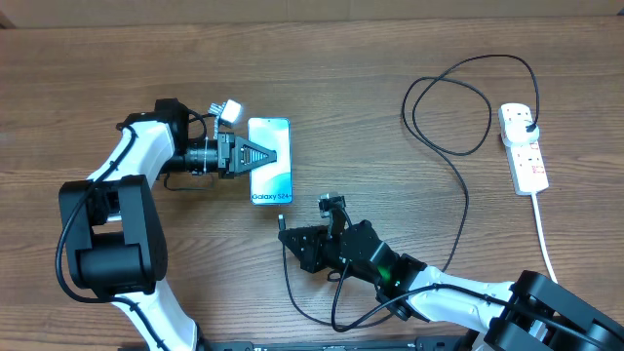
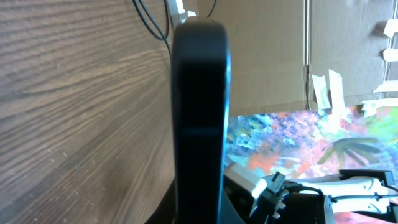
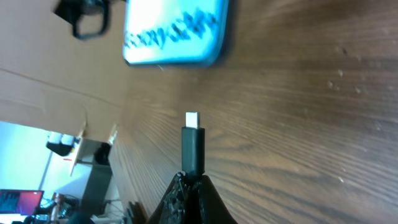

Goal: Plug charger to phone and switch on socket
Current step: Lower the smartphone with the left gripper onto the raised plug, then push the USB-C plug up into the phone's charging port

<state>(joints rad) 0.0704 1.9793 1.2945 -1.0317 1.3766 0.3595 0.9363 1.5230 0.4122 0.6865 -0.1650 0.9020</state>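
The phone [image 1: 273,166] lies left of the table's centre, its lit screen facing up with "Galaxy" text. My left gripper [image 1: 259,156] reaches in from the left and is shut on the phone. The left wrist view shows the phone [image 2: 199,93] edge-on as a dark slab between the jaws. My right gripper [image 1: 285,232] sits just below the phone, shut on the charger's connector [image 3: 192,146]. The metal tip [image 3: 192,118] points at the phone's lower edge [image 3: 174,37], a short gap away. The charger cable [image 1: 458,214] loops right to a black plug [image 1: 526,119] in the white socket [image 1: 526,156].
The socket's white cord [image 1: 548,244] trails towards the front right edge. Slack black cable [image 1: 292,292] curls under my right arm. A large cable loop [image 1: 448,107] lies on the wood left of the socket.
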